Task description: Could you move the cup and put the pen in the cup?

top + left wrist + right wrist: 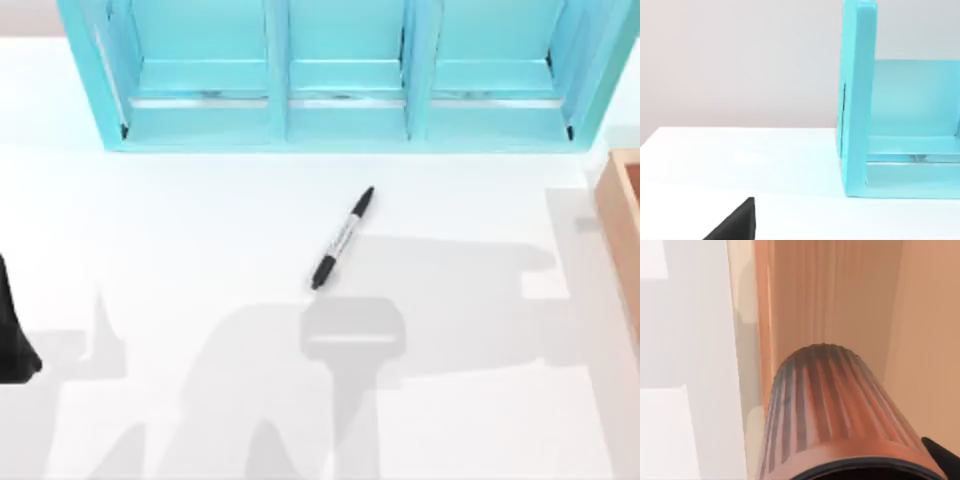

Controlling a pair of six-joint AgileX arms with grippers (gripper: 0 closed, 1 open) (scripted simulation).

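White table (pixel 200 230) fills the top view, and the pen (pixel 342 238) lies on it near the middle. The pen is flat and slanted, with one black end pointing far and right, and the other black end near and left. Its grey-white barrel has small writing on it. Nothing touches the pen.

A big blue shelf (pixel 340 75) stands at the far side of the table, with three open parts side by side. The left wrist view sees one blue end wall of it (pixel 857 100) standing on the table.

At the right edge of the table sits a tan wooden box (pixel 622 230). In the right wrist view the copper-brown cup (pixel 832 415) is very close to the camera, with ribbed sides. It is over the inside of the box (pixel 840 295). I cannot tell if the right hand is gripping it.

The left arm (pixel 15 335) is a dark shape at the left edge of the table, well apart from the pen. I cannot tell how its hand is set.
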